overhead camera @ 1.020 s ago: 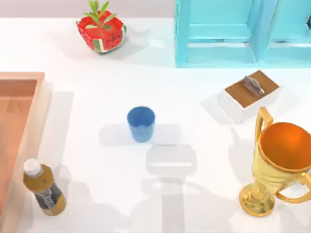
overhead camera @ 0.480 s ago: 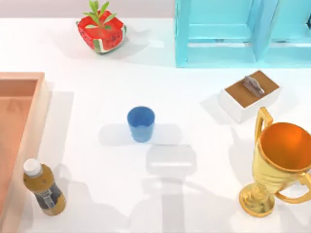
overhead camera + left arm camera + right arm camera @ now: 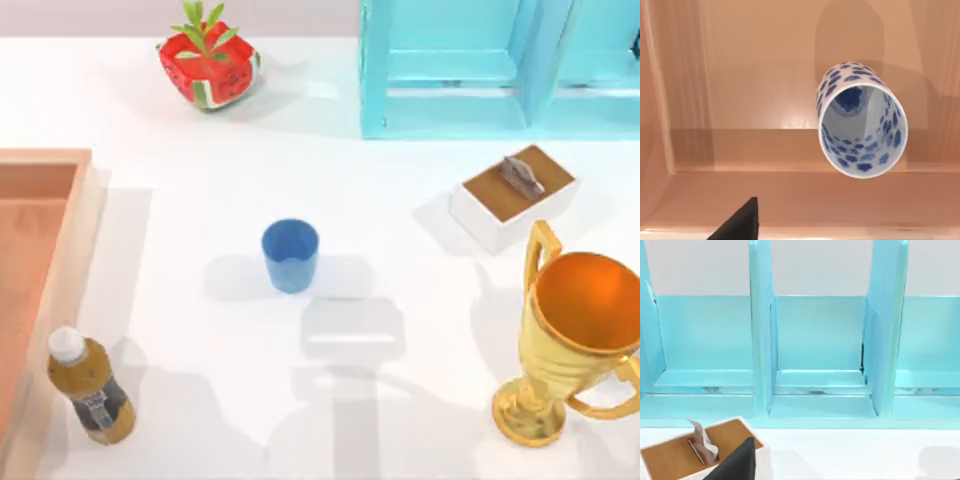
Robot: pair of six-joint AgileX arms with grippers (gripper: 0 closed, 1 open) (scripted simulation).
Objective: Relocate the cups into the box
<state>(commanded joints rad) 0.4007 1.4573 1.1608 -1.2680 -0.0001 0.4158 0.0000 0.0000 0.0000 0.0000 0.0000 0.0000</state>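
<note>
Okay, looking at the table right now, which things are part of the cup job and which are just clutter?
Job: blue cup, still on the table; floral cup, on the box floor; box.

Clutter: bottle, trophy, watermelon planter, small white box, turquoise cabinet.

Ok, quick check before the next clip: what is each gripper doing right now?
Left gripper: over the wooden box, beside the patterned cup standing in it; state cannot be told.
Right gripper: facing the turquoise cabinet; cannot be told.
</note>
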